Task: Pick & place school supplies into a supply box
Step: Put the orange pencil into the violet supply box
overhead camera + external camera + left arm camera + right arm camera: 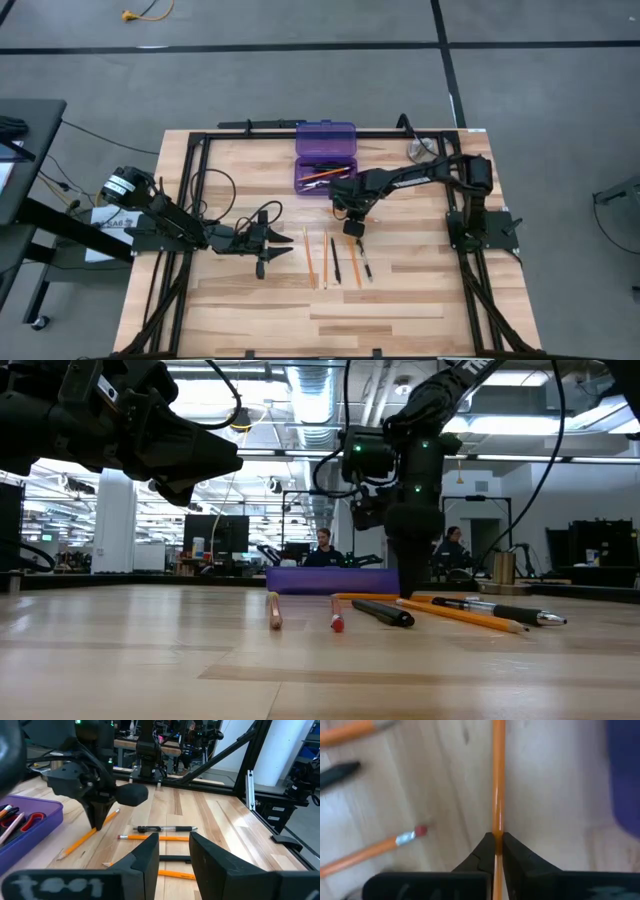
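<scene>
The purple supply box [325, 157] stands open at the table's far middle, with red-handled scissors [31, 820] and pencils inside. Just near of it my right gripper [352, 228] points down, shut on an orange pencil [498, 780]. Nearer, in a row on the wood, lie two orange pencils [308, 256] [323, 258], a black pen [335, 258], another pencil [353, 265] and a pen [366, 263]. My left gripper [265, 245] waits left of the row, level and open, touching nothing. My right gripper pinches the orange pencil about midway along its shaft [498, 831] between its two fingers. The fingers [98, 820] come from above, pointing down, and lie across the pencil. The pencil stays low, its pointed end [61, 855] toward the box; whether it is clear of the wood I cannot tell.
A round metal can stands at the far right corner. A black frame rail [250, 133] runs along the table's far edge and sides. People sit in the room beyond [322, 545]. Bare wood stretches along the near edge [330, 320].
</scene>
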`<state>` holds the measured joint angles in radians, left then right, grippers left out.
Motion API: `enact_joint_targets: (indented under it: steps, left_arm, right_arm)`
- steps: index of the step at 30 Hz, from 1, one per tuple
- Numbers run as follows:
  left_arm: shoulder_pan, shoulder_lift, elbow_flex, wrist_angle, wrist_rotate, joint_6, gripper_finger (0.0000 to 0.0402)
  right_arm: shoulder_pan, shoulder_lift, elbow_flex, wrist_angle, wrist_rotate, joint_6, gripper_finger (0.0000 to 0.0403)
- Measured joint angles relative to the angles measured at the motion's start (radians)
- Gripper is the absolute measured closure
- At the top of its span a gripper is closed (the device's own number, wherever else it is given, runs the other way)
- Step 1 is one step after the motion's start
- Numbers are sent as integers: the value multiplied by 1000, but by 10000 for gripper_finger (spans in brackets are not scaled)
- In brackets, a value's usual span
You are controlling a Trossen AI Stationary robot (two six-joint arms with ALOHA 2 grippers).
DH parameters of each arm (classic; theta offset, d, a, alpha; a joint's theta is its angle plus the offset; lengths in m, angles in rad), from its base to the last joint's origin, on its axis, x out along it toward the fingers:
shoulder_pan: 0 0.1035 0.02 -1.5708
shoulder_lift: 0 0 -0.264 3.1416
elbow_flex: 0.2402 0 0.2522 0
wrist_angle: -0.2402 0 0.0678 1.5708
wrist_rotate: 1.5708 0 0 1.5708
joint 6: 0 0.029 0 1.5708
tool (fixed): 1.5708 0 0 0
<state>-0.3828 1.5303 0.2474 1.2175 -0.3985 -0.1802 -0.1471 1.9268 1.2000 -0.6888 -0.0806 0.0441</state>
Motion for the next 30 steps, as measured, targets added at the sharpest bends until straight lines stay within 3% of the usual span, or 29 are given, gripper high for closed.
enact_joint_targets:
  steps: [17, 21, 30]
  left_arm:
    - [0, 0, 0, -2, 0, -5, 306]
    - [0, 0, 0, -2, 0, -5, 306]
    - [0, 0, 0, -1, 0, -5, 306]
  right_arm:
    - [29, -1, 248, -246, 6, -76, 400]
    - [27, -2, 346, -301, 78, -116, 400]
    - [-66, 9, 496, -287, 109, -205, 401]
